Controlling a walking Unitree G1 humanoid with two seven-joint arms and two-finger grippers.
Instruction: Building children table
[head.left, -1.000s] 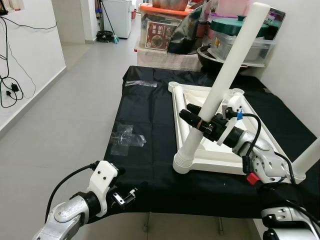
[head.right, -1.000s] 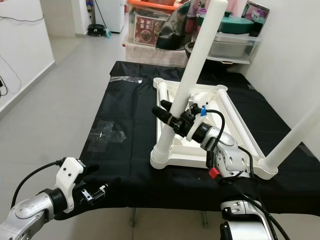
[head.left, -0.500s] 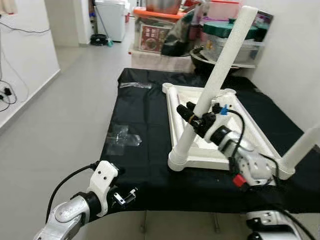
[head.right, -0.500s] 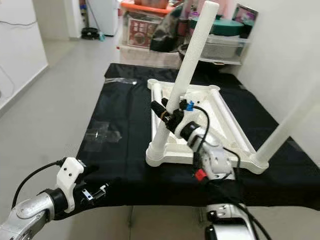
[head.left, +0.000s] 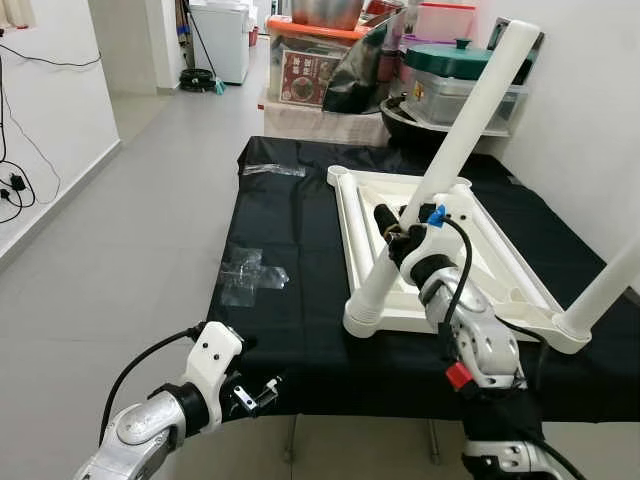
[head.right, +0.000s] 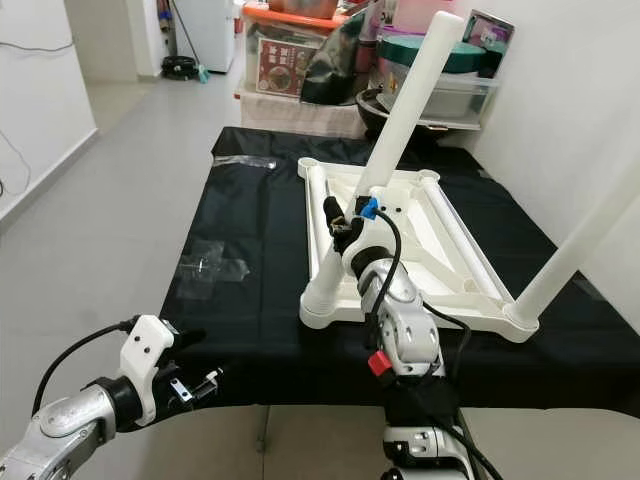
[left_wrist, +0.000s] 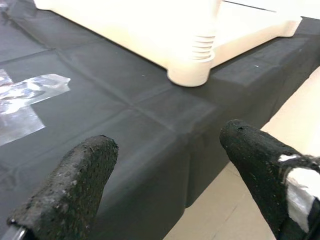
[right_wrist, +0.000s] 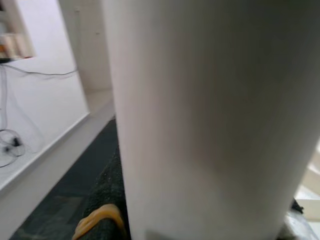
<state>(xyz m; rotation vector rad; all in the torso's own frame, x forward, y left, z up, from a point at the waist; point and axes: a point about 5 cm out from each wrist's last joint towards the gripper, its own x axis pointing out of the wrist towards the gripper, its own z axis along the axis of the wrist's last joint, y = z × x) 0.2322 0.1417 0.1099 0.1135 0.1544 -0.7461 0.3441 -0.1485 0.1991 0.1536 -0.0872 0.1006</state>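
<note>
Right claw (head.left: 392, 228) is gripping the tilted white leg (head.left: 445, 170) seated in the upturned tabletop's (head.left: 480, 262) near-left corner. Left claw (left_wrist: 165, 170) is hanging spread apart at the bench's (head.left: 290, 300) near edge.

The worktop (head.left: 300, 300) is wearing a plain black cloth, with a patch of clear, shiny tape (head.left: 250, 275) glinting on it, and the upturned children's table (head.left: 480, 270) and its leg (head.left: 455, 160) are showing creamy white against it. The right tool (head.left: 392, 228) is showing black fingers with a small blue tag (head.left: 434, 213) behind them, a red spot (head.left: 459, 376) is standing out on the silver arm, and the left tool (left_wrist: 165, 175) is showing black, pebbled pads.
</note>
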